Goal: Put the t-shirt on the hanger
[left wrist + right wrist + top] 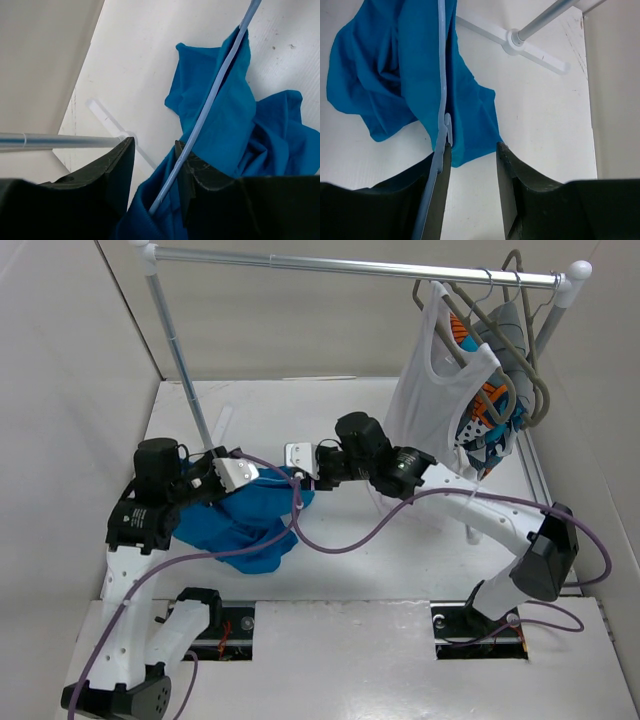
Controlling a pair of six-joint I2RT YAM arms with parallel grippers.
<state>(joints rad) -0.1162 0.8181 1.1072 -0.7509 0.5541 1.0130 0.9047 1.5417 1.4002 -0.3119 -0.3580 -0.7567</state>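
Left gripper (155,180) fingers stand parted, the pale-blue wire hanger (210,100) and folds of the blue t-shirt (235,125) passing between them against the right finger; whether they clamp cannot be told. Right gripper (472,165) is likewise parted, the hanger wire lying along its left finger (437,200). T-shirt hangs bunched over the white table (400,560) between both arms. Behind, a white tank top (440,390) hangs from the garment rail (350,262).

hanger (210,100) hook unseen, wire cut off by frame edges, t-shirt (240,520) partly under left arm
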